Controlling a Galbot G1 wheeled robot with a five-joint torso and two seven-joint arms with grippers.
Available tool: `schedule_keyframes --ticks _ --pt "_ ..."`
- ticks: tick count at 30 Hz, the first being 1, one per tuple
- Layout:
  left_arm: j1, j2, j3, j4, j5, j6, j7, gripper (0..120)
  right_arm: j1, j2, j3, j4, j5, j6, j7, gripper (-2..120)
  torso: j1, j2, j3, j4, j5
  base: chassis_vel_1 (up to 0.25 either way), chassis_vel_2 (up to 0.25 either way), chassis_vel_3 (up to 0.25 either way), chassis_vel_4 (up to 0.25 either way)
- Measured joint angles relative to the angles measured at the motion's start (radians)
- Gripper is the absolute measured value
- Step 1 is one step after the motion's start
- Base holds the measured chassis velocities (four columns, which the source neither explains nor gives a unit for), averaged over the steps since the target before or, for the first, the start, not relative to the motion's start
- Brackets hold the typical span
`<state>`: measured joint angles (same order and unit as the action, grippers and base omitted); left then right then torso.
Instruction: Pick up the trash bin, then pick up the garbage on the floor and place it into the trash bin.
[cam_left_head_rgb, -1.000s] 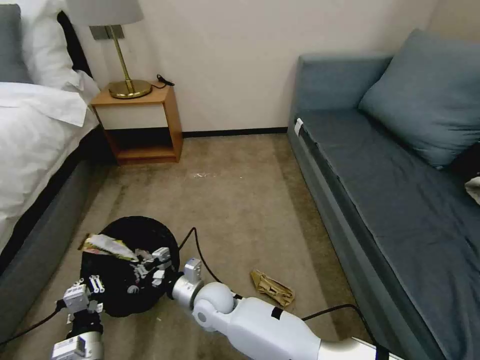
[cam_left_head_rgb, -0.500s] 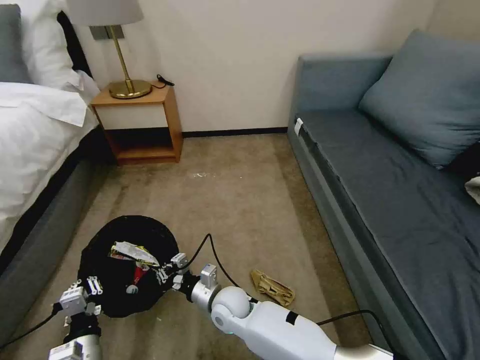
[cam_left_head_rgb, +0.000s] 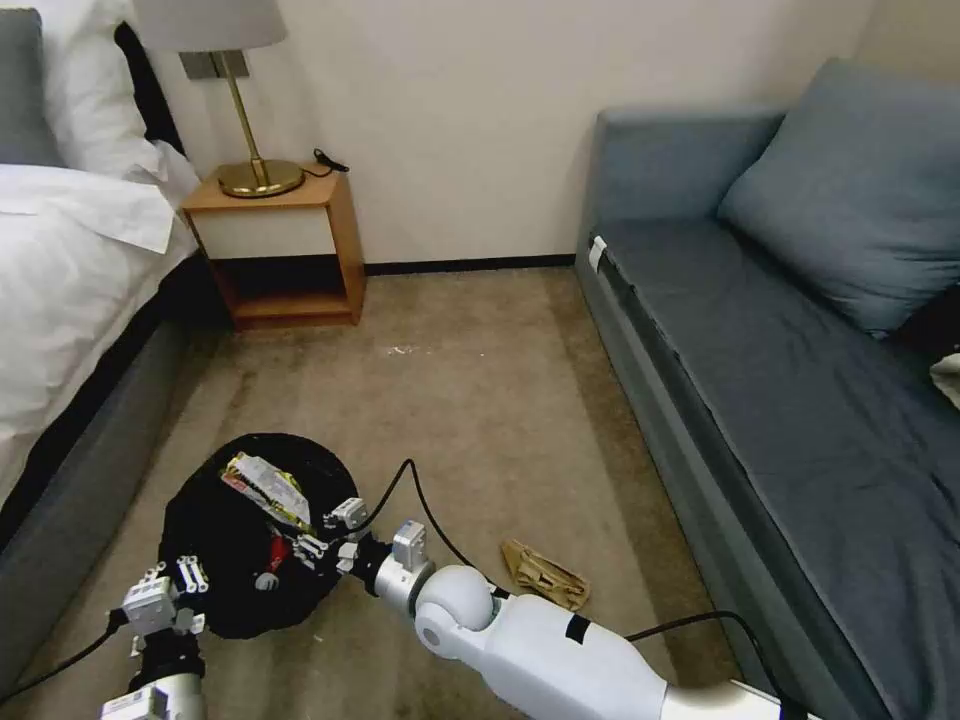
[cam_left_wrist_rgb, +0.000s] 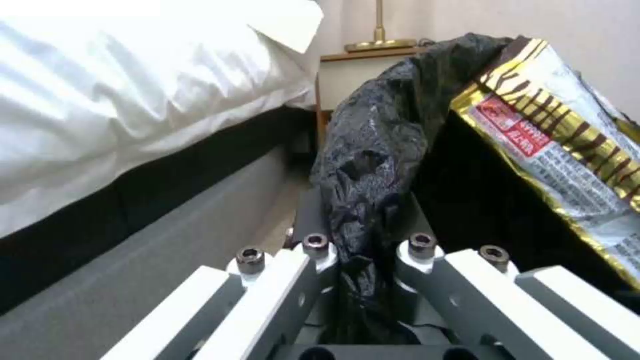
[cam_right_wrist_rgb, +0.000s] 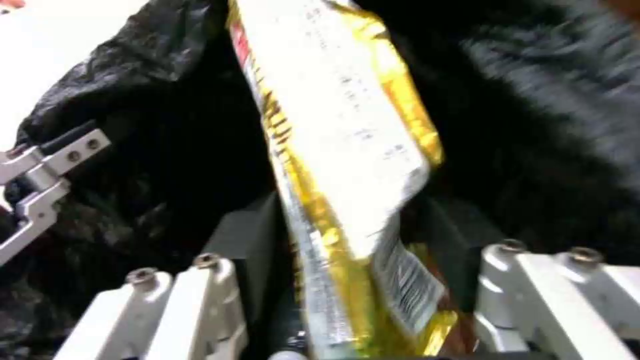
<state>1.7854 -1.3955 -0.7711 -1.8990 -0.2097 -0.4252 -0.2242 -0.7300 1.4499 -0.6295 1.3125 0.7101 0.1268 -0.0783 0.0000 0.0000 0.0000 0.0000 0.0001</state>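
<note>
While the left gripper (cam_left_head_rgb: 185, 590) pinches the near edge of the trash bin (cam_left_head_rgb: 215, 560), its fingers (cam_left_wrist_rgb: 313, 260) pressed together on a fold of the glossy black bag, the bin sits low at the robot's left, beside the grey base of the bed (cam_left_head_rgb: 70, 510). In the left wrist view the bunched plastic runs straight up between the closed fingers, with the white bedsheet (cam_left_wrist_rgb: 133, 95) off to one side.

At the bin's mouth the right gripper (cam_left_head_rgb: 325, 535) reaches in over the rim from the right side. Its fingers (cam_right_wrist_rgb: 220, 280) stand spread, and the gold-and-black wrapper (cam_left_head_rgb: 265, 485) lies between them in the right wrist view, though whether either finger touches the foil cannot be told. In the head view the wrapper rests tilted inside the bin's opening, leaning toward the far rim. Something small and red (cam_left_head_rgb: 275, 550) shows deeper in the bin, just beside the right gripper.

On the carpet (cam_left_head_rgb: 480, 400) to the right of the arm lies a crumpled tan paper wad (cam_left_head_rgb: 545, 575), well apart from the bin and near the foot of the blue sofa (cam_left_head_rgb: 800, 400). A wooden nightstand (cam_left_head_rgb: 285, 240) with a brass lamp (cam_left_head_rgb: 245, 150) stands against the far wall.
</note>
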Motion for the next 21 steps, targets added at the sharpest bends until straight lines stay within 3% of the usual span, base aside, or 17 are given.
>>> schedule_keyframes --ticks 3,5,9,14,21 --pt "-0.004 0.003 -0.001 0.003 -0.001 -0.001 -0.005 5 0.002 -0.033 0.003 0.021 -0.025 -0.001 0.000 75 0.000 0.000 0.000 0.0000 0.0000 0.000 0.000 0.000 0.000" --pt "-0.006 0.003 -0.001 0.005 -0.003 -0.001 -0.010 5 0.002 -0.041 0.003 0.029 -0.030 -0.002 0.000 77 0.000 0.000 0.000 -0.0001 0.0000 0.000 0.000 0.000 0.000" --pt "-0.008 0.005 -0.002 0.009 -0.004 -0.003 -0.019 5 -0.015 -0.058 0.002 0.056 -0.054 -0.004 0.001 96 0.000 0.000 0.000 0.0000 0.0000 0.000 0.000 0.000 0.000" --pt "-0.005 0.008 -0.005 0.008 -0.004 -0.004 -0.021 5 -0.035 -0.076 0.008 0.080 -0.080 -0.003 0.009 100 0.000 0.000 0.000 0.0000 0.0000 0.000 0.000 0.000 0.000" --pt "0.007 0.016 -0.018 0.008 -0.017 -0.022 -0.024 5 -0.059 -0.229 0.041 0.159 -0.203 -0.120 -0.079 100 0.000 0.000 0.000 -0.0001 0.0002 0.000 0.000 0.000 0.000"
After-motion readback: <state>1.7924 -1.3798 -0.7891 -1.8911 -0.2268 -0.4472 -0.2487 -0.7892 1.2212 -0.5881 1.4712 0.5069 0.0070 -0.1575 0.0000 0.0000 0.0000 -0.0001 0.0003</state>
